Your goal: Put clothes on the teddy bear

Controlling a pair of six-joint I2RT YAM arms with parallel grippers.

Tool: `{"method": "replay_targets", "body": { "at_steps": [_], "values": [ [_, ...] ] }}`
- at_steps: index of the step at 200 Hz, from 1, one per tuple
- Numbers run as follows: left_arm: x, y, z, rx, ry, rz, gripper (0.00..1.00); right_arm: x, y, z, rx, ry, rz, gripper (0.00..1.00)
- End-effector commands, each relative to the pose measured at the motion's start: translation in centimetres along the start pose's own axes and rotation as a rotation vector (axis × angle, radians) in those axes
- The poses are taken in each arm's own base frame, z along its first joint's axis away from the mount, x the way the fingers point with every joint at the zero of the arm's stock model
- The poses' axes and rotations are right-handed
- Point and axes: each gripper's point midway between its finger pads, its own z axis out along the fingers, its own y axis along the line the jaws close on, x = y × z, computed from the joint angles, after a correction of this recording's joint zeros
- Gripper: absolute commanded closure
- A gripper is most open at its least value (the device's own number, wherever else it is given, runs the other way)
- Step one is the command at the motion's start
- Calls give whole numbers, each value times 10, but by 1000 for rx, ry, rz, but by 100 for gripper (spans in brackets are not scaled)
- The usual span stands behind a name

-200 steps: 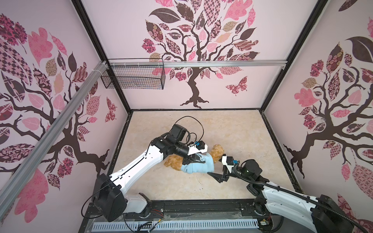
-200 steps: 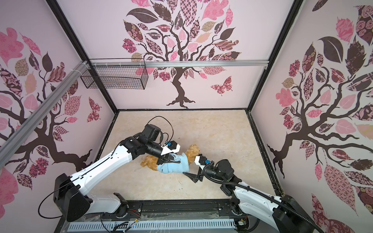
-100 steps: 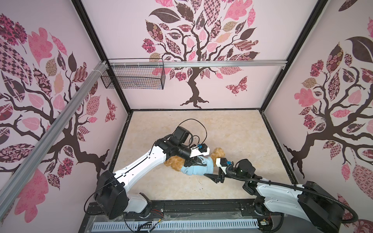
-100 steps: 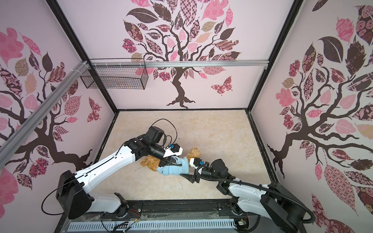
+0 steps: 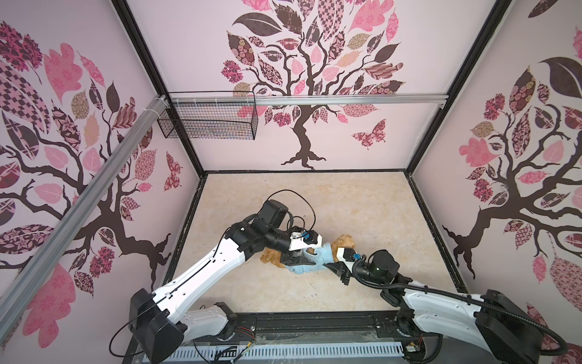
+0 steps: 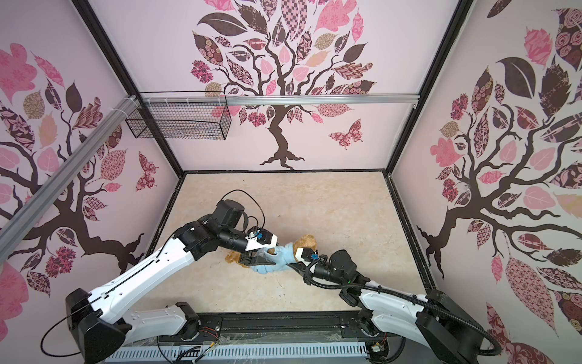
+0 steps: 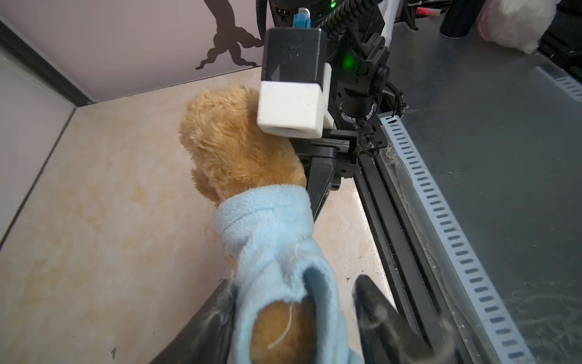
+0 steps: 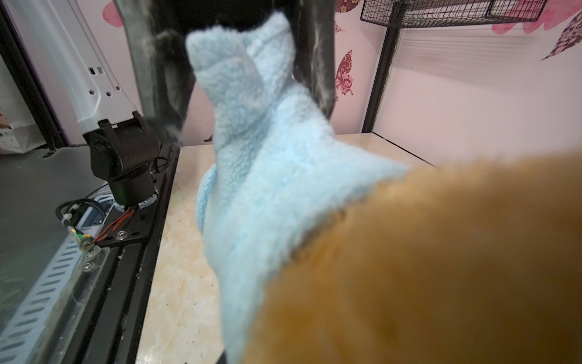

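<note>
The teddy bear [image 5: 345, 242] lies on the counter [image 5: 362, 205] between the two arms. Its head is just beside the right gripper [image 5: 334, 268], and its legs poke out from under the left arm's wrist. The light-blue shirt [image 5: 322, 253] is partly on: the collar sits round the neck with the head clear of it, and the rest is bunched over the body.

The left gripper [image 7: 294, 286] stands open, its two dark fingers [image 7: 368, 302] straddling the lower part of the shirt. One finger brushes the cloth and the other stands clear of it, so it has nothing pinched. Between them an opening in the shirt shows brown fur; I cannot tell whether that is a paw or the belly.

The right gripper reaches in low at the collar, behind the bear's neck. Only one of its fingers shows in the left wrist view and the cloth hides the tips from above, so I cannot tell whether it has closed on anything.

To my eye this is the stage of working the shirt down the body and sorting out a sleeve. Next, I'd guess, the right gripper needs to have a hold on the shirt by the neck to anchor the bear. The left gripper then needs to close on the hem alone, not the fur beneath, and draw it toward the legs.
</note>
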Motion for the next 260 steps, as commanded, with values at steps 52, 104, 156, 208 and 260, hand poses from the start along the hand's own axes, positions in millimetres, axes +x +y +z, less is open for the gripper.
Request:
{"method": "replay_targets", "body": {
  "at_steps": [52,104,156,208,260],
  "values": [
    [-8,-1,-38,-203,87,14,62,-19,-5,-4,37,-35,-114,87],
    [-18,1,-31,-172,157,42,79,-22,-4,-1,31,-24,-136,87],
    [-9,2,-19,-116,243,53,91,-22,-4,-1,33,-23,-136,87],
    [1,5,-9,-94,300,73,93,-26,-3,-1,27,-35,-131,86],
    [18,6,2,-67,365,89,88,-34,-1,-3,18,-80,-108,86]
  ]
}}
